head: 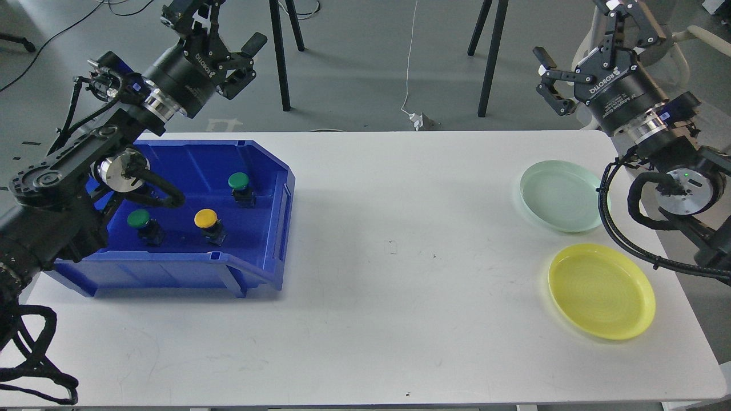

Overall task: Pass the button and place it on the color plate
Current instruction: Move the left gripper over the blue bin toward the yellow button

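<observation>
The left pincer (pixel 220 34) is hanging spread and empty above the blue bin (pixel 268 228); the right pincer (pixel 582 51) is likewise gaping, holding nothing. 3 buttons are sitting in the bin: 2 green (pixel 239 181) (pixel 139 218), 1 yellow (pixel 206 218). The green plate (pixel 562 195) and yellow plate (pixel 601 291) are lying bare on the table (pixel 400 285), so nothing is passed yet.

Behind the white table (pixel 365 257), black stand legs (pixel 280 57) and a white cable (pixel 409 63) cross the grey floor (pixel 365 85).
</observation>
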